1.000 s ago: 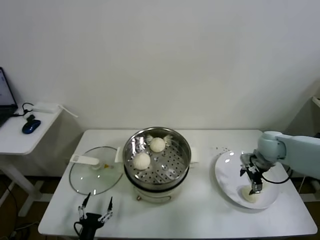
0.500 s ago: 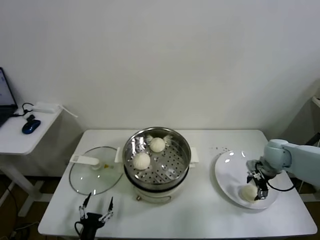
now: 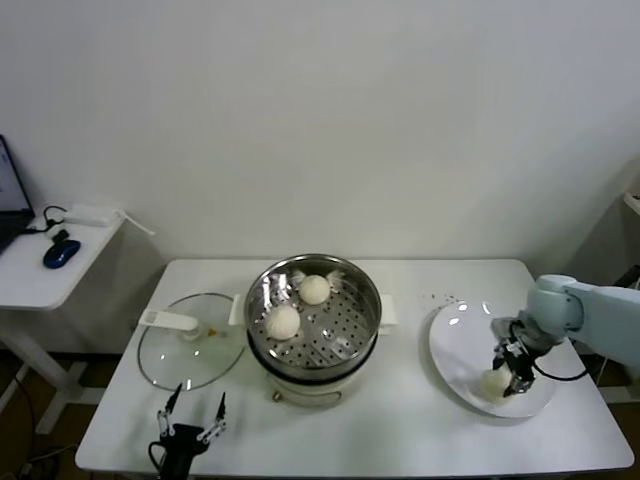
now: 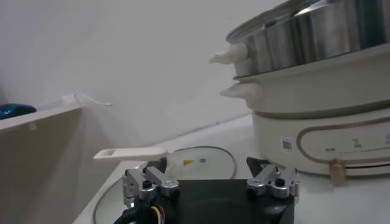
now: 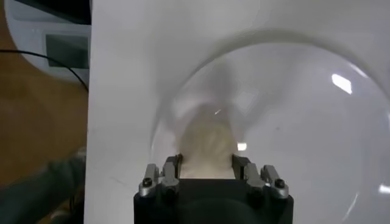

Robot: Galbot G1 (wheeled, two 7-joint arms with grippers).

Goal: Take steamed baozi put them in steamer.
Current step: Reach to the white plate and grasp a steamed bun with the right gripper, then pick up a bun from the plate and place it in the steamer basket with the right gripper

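The steamer [image 3: 368, 297] stands mid-table, a shiny steel pot on a white base, with two cream-white baozi [image 3: 284, 321] [image 3: 315, 289] on its perforated floor. At the right, a third baozi [image 3: 492, 383] lies on the white plate [image 3: 455, 340]. My right gripper [image 3: 508, 378] is down on the plate, shut on this baozi. In the right wrist view the baozi [image 5: 207, 145] fills the gap of the right gripper [image 5: 207, 165], and both fingers press its sides. My left gripper [image 3: 190, 414] is parked open at the table's front left.
A glass lid [image 3: 190, 352] with a white handle lies flat left of the steamer, just beyond the left gripper [image 4: 210, 182]; the steamer's base [image 4: 323, 137] is close beside that gripper. A side desk [image 3: 40, 275] with a blue mouse stands at far left.
My right gripper has dropped lower onto the plate and its fingers have closed in around the baozi. The left arm has not moved.
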